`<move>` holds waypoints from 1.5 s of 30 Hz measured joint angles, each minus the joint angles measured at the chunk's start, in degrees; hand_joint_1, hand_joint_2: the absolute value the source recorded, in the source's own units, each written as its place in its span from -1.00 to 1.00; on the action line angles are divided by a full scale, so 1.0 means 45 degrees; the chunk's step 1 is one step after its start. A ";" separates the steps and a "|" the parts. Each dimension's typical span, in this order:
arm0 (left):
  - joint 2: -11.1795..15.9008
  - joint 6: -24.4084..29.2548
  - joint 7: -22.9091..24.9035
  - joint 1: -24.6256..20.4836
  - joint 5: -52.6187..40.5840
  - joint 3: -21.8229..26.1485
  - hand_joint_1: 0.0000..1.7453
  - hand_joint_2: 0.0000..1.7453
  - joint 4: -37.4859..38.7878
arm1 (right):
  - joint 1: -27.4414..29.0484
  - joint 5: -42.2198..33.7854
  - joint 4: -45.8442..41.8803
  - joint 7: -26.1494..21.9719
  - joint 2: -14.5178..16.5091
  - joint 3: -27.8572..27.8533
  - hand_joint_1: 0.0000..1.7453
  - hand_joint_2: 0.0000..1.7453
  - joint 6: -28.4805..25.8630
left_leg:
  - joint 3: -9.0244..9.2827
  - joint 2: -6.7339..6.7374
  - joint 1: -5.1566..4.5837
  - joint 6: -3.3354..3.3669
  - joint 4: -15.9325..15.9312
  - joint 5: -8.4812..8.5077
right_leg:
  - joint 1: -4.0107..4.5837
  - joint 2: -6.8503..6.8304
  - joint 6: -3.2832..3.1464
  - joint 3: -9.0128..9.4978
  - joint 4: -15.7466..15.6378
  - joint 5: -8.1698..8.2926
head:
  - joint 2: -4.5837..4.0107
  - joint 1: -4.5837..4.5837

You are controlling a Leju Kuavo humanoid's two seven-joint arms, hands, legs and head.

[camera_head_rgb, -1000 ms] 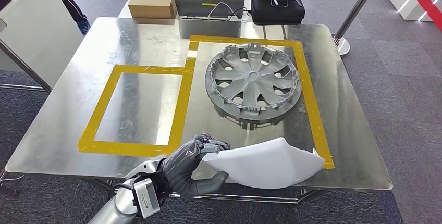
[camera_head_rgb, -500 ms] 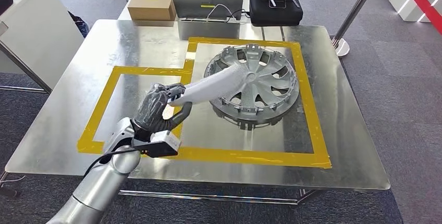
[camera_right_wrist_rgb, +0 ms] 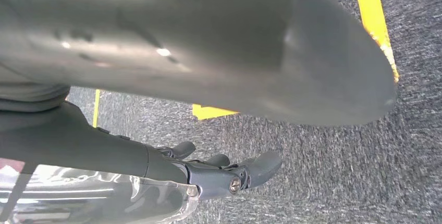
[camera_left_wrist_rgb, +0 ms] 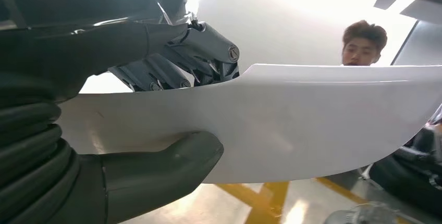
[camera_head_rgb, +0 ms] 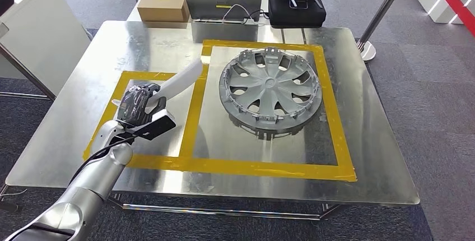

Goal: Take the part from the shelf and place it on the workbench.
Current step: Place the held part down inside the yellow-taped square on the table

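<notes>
1. Workbench (camera_head_rgb: 73, 140): steel top w/ two yellow-tape frames. This is the drop surface for the part.
2. Large tape frame (camera_head_rgb: 336, 134): already holds the grey hubcap (camera_head_rgb: 270, 92), lying flat, inside the tape. Prob. why the part goes elsewhere.
3. Small tape frame (camera_head_rgb: 106, 122), just left of the hubcap's frame, sharing one tape strip. Bare metal inside; looks like the intended spot.
4. White part (camera_head_rgb: 182, 81): long curved panel, held above the small frame, tilted up, free end reaching toward the hubcap but apart from it. Not on the bench yet.
5. Left hand (camera_head_rgb: 139, 105): grips the part's near end, thumb under, fingers (camera_left_wrist_rgb: 172, 67) over the top edge. End grip leaves the long end free to lower first.
6. Right hand (camera_right_wrist_rgb: 229, 174): hangs over carpet, fingers loosely apart, holding nothing.
7. Room: open metal below the part; hubcap rim is the nearest thing to avoid. Box, laptop, black case sit beyond the hubcap, well clear.
</notes>
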 joint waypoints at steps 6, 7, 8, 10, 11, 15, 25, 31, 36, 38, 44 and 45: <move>0.0046 0.0973 0.0673 -0.0210 -0.1534 0.0089 1.00 1.00 0.1718 | -0.0006 0.0021 0.0000 -0.0068 -0.0013 0.0004 -1.00 -1.00 0.0002 | 0.0000 0.0004 -0.0001 0.0000 0.0000 0.0000 | 0.0000 0.0000 0.0000 0.0002 0.0000 0.0000 | 0.0000 0.0004; 0.0050 0.1164 0.0804 -0.0225 -0.1788 0.0081 1.00 1.00 0.1960 | -0.0005 0.0032 0.0000 -0.0095 -0.0013 0.0005 -1.00 -1.00 0.0002 | 0.0000 0.0004 -0.0001 0.0000 0.0000 0.0000 | 0.0000 0.0000 0.0000 0.0001 0.0000 0.0000 | 0.0000 0.0004; 0.0057 0.1326 0.0919 -0.0236 -0.2005 0.0074 1.00 1.00 0.2182 | -0.0004 0.0046 0.0000 -0.0121 -0.0013 0.0005 -1.00 -1.00 0.0002 | 0.0000 0.0004 -0.0001 0.0000 0.0000 0.0000 | -0.0001 0.0000 0.0000 0.0001 0.0000 0.0000 | 0.0000 0.0004; 0.0082 0.1563 0.1095 -0.0245 -0.2320 0.0062 1.00 1.00 0.2564 | 0.0001 0.0076 0.0000 -0.0158 -0.0013 0.0007 -1.00 -1.00 0.0002 | 0.0000 0.0003 -0.0001 0.0000 0.0000 0.0000 | -0.0001 0.0000 0.0000 0.0001 0.0000 0.0000 | 0.0000 0.0002; 0.0097 0.1665 0.1167 -0.0246 -0.2461 0.0057 1.00 1.00 0.2731 | 0.0004 0.0091 0.0000 -0.0170 -0.0013 0.0009 -1.00 -1.00 0.0002 | 0.0000 0.0003 -0.0001 0.0000 0.0000 0.0000 | 0.0000 0.0000 0.0000 0.0001 0.0000 0.0000 | 0.0000 0.0003; 0.0136 0.2030 0.1416 -0.0264 -0.2974 0.0046 1.00 1.00 0.3233 | 0.0006 0.0120 0.0000 -0.0180 -0.0013 0.0010 -1.00 -1.00 0.0002 | 0.0000 0.0003 0.0000 0.0000 0.0000 0.0000 | 0.0000 0.0000 0.0000 0.0001 0.0000 0.0000 | 0.0000 0.0002; 0.0203 0.2777 0.2709 -0.0392 -0.4848 0.0102 -1.00 1.00 0.3593 | 0.0008 0.0091 0.0000 -0.0202 -0.0013 0.0010 -1.00 -1.00 -0.0013 | 0.0000 0.0003 0.0000 0.0000 0.0000 0.0000 | 0.0000 0.0000 0.0000 0.0003 0.0000 0.0000 | 0.0000 0.0004; 0.0296 0.2801 0.2742 -0.0370 -0.4995 0.0684 -1.00 1.00 0.3261 | 0.0010 0.0091 0.0001 -0.0228 -0.0013 0.0010 -1.00 -1.00 -0.0040 | 0.0000 0.0003 0.0000 0.0000 -0.0001 0.0000 | 0.0001 0.0000 0.0000 0.0004 0.0000 0.0000 | 0.0000 0.0004; 0.0293 0.2801 0.2295 -0.0289 -0.4655 0.1270 -1.00 -1.00 0.3037 | 0.0009 0.0083 0.0005 -0.0227 -0.0006 0.0010 -1.00 -1.00 -0.0120 | 0.0001 0.0002 0.0000 0.0000 -0.0001 0.0000 | 0.0001 0.0000 0.0000 0.0004 0.0000 0.0000 | 0.0000 0.0004; 0.0253 0.2801 0.1754 -0.0239 -0.4044 0.1536 -1.00 -1.00 0.2943 | 0.0009 0.0066 0.0005 -0.0226 -0.0002 0.0010 -1.00 -1.00 -0.0128 | 0.0001 0.0003 0.0000 0.0000 -0.0001 0.0000 | 0.0001 0.0000 0.0000 0.0003 0.0000 0.0000 | 0.0000 0.0004; -0.0076 0.2088 -0.0830 0.0217 0.0236 0.2625 -1.00 -1.00 0.2020 | 0.0009 0.0000 0.0005 -0.0250 0.0001 0.0010 -1.00 -1.00 -0.0134 | 0.0001 0.0006 -0.0001 0.0000 0.0000 0.0000 | 0.0000 0.0001 0.0000 0.0003 0.0000 0.0000 | 0.0000 0.0004; -0.0135 0.1815 -0.1182 0.0374 0.1027 0.2800 -1.00 -1.00 0.1673 | 0.0010 -0.0005 0.0005 -0.0257 0.0001 0.0010 -1.00 -1.00 -0.0136 | 0.0001 0.0006 -0.0001 0.0000 0.0000 0.0000 | 0.0000 0.0001 0.0000 0.0002 0.0000 0.0000 | 0.0000 0.0003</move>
